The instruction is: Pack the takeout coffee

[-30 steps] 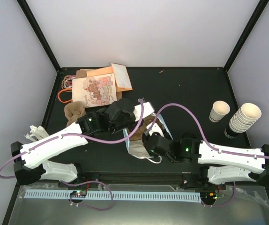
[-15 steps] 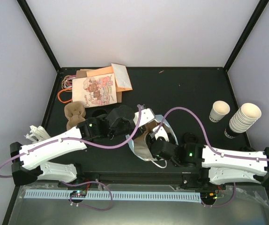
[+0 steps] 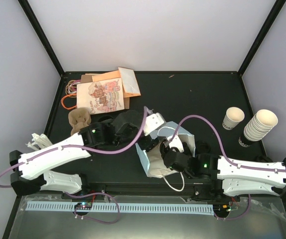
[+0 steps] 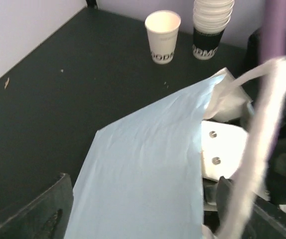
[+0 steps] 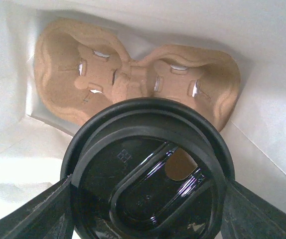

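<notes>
The takeout coffee (image 5: pixel 148 174) shows as a black lidded disc filling the right wrist view, with my right gripper (image 5: pixel 145 199) shut on its sides. It hangs inside a pale blue paper bag (image 3: pixel 144 160), white within (image 5: pixel 262 134), above a brown pulp carrier (image 5: pixel 133 74) on the bag's floor. From above, the right gripper (image 3: pixel 167 152) reaches into the bag's mouth and hides the cup. My left gripper (image 3: pixel 150 124) stands at the bag's far rim with its fingers (image 4: pixel 48 214) wide apart. The bag's blue wall (image 4: pixel 143 164) and a white cord handle (image 4: pixel 262 124) lie before the left gripper (image 4: pixel 143 211).
A single lidless cream cup (image 3: pixel 232 118) and a stack of cups (image 3: pixel 260 125) stand at the right. Patterned and orange paper bags (image 3: pixel 100 94) lie at the back left, with another brown carrier (image 3: pixel 78 119) in front of them. White items (image 3: pixel 36 140) lie at the left edge.
The left gripper has gone from shut to open at the bag's rim. The bag has spread wider and shifted toward the near edge. The right gripper has moved slightly to the right in it.
</notes>
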